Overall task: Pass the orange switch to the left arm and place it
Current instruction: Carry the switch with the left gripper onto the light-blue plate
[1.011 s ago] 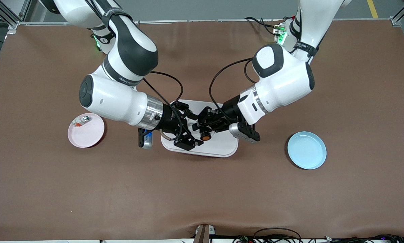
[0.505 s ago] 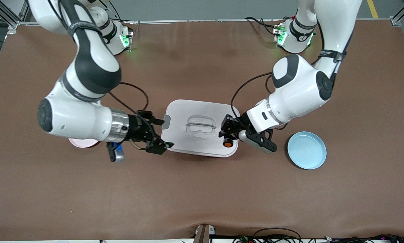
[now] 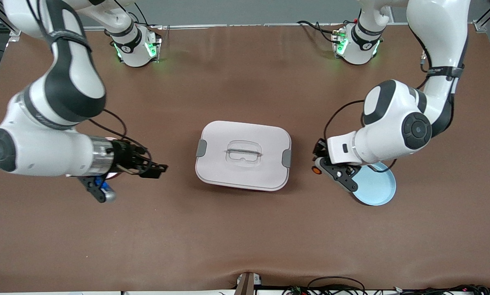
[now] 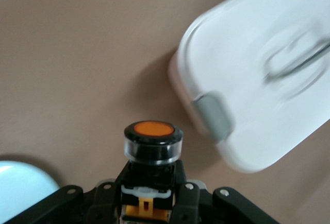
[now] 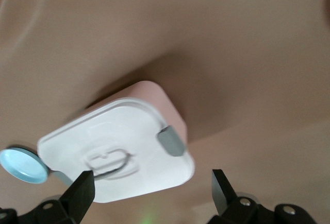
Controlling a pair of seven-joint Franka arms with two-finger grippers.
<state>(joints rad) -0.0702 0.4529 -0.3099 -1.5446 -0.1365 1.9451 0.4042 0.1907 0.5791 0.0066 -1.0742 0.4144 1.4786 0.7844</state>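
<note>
One blue plate (image 3: 375,189) sits low at frame right. Just above, the left gripper (image 3: 319,163) pinches the one switch (image 3: 317,169) over the bench (image 3: 245,237). One box (image 3: 243,155) sits mid-frame. The right gripper (image 3: 153,168), spread, hangs mid-left.

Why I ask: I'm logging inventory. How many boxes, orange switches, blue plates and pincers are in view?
Box: 1
Orange switch: 1
Blue plate: 1
Pincers: 2, the left pincer and the right pincer
Total: 5
</note>
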